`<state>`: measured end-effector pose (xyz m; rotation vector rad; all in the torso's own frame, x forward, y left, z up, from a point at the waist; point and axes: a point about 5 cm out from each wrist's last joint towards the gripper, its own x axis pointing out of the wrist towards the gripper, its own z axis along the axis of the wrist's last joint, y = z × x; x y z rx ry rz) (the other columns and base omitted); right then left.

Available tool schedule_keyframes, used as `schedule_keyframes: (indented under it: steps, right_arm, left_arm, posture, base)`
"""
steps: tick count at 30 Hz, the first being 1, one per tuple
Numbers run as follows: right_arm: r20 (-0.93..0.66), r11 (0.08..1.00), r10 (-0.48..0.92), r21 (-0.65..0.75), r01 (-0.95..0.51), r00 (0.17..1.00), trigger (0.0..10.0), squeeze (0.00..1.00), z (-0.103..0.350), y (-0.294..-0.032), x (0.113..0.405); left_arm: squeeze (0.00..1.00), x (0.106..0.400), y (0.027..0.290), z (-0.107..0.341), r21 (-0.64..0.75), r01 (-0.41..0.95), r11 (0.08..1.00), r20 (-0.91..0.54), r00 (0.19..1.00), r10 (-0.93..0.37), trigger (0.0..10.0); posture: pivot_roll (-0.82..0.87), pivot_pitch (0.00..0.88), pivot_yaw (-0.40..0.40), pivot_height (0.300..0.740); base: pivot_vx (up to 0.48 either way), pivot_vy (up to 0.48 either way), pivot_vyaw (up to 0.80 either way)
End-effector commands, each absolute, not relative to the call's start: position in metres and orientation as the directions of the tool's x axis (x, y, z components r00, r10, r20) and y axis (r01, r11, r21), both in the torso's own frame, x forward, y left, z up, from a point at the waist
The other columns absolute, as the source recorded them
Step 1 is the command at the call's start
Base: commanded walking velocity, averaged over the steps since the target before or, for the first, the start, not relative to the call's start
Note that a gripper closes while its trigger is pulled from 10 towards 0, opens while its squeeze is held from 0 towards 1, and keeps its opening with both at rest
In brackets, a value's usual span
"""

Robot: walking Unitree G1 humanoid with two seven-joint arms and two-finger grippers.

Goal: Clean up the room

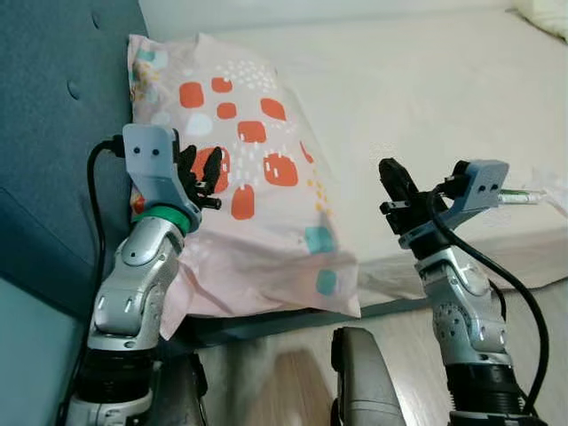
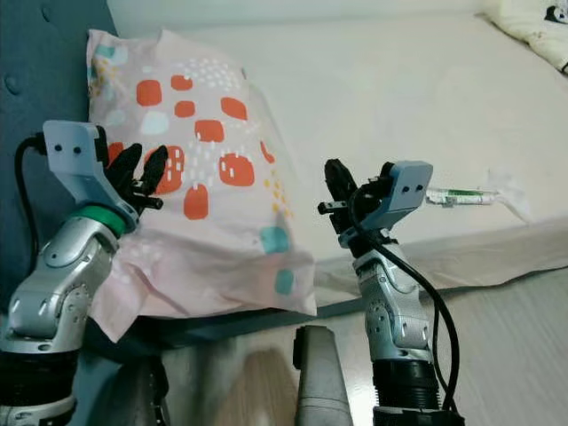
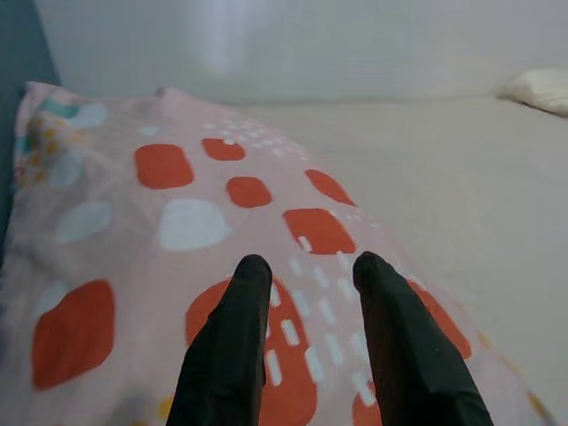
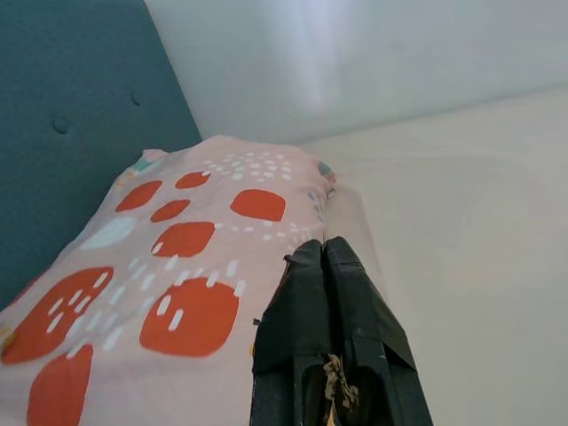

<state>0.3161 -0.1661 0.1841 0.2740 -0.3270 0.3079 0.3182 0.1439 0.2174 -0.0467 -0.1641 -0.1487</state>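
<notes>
A pink pillow (image 1: pixel 248 204) with orange patches lies on the cream bed (image 1: pixel 417 98), against the teal headboard (image 1: pixel 53 133); the left gripper (image 3: pixel 306 275), fingers parted and empty, hovers at the pillow's near edge; the right gripper (image 4: pixel 327 266), fingers pressed together, hangs beside the pillow over the bed; a clear-wrapped green item (image 2: pixel 461 196) lies on the bed, well apart from the pillow.
</notes>
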Motion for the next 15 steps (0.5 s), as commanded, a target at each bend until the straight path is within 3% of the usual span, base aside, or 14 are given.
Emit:
schedule_keyframes:
  steps: [1,15]
  right_arm:
    - [0.345,0.925,0.238,0.205,-0.321,0.908,10.0,0.00,0.1799,-0.1670,0.3152]
    - [0.333,0.929,0.234,0.200,-0.311,0.913,10.0,0.00,0.1768,-0.1682,0.3165]
  left_arm:
    - [0.00,0.3188,0.1436,0.2147,-0.033,0.144,0.989,0.163,0.977,-0.137,10.0]
    - [0.00,0.3207,0.1345,0.2133,-0.031,0.165,0.986,0.168,0.973,-0.157,10.0]
  posture:
    - [-0.10,0.029,0.063,0.612]
    - [-0.10,0.025,0.064,0.646]
  base:
    - [0.000,0.000,0.00]
    - [0.000,0.000,0.00]
